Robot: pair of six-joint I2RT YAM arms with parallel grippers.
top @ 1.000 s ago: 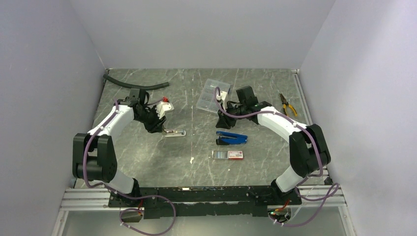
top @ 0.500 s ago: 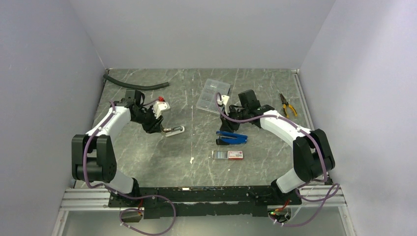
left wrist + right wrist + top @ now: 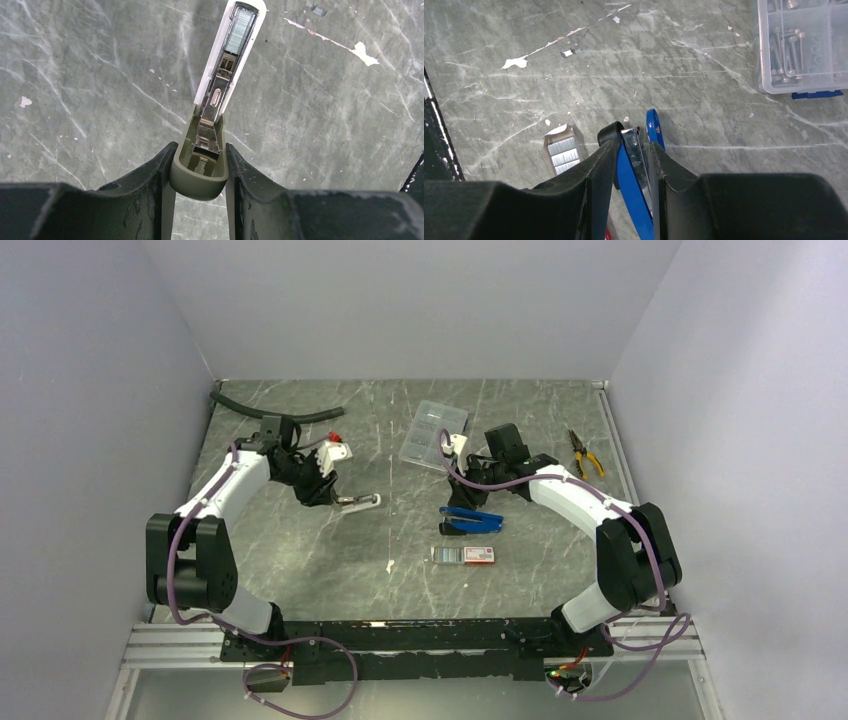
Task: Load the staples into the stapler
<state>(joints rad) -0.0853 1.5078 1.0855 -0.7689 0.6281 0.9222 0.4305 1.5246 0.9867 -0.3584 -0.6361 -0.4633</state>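
Observation:
My left gripper point(image 3: 198, 150) is shut on the olive rear end of a white stapler point(image 3: 220, 95) point(image 3: 357, 503), held low over the table left of centre. The stapler is open, and a strip of silvery staples point(image 3: 242, 27) lies at the far end of its channel. My right gripper point(image 3: 631, 145) point(image 3: 455, 485) is part open over a blue stapler point(image 3: 636, 165) point(image 3: 470, 520) with a chrome magazine, lying opened near the table's middle. The staples box point(image 3: 465, 555), white with a red end, lies just in front; its tray of staples point(image 3: 561, 152) shows beside my right gripper's left finger.
A clear compartment case point(image 3: 435, 432) point(image 3: 804, 45) of small parts sits behind the right gripper. Orange-handled pliers point(image 3: 585, 452) lie at the right edge. A black hose point(image 3: 275, 412) runs along the back left. Small white scraps point(image 3: 390, 566) dot the table.
The left arm has lifted the white stapler slightly and drawn it back. The right wrist shifted a little to the right over the blue stapler, which stays in place.

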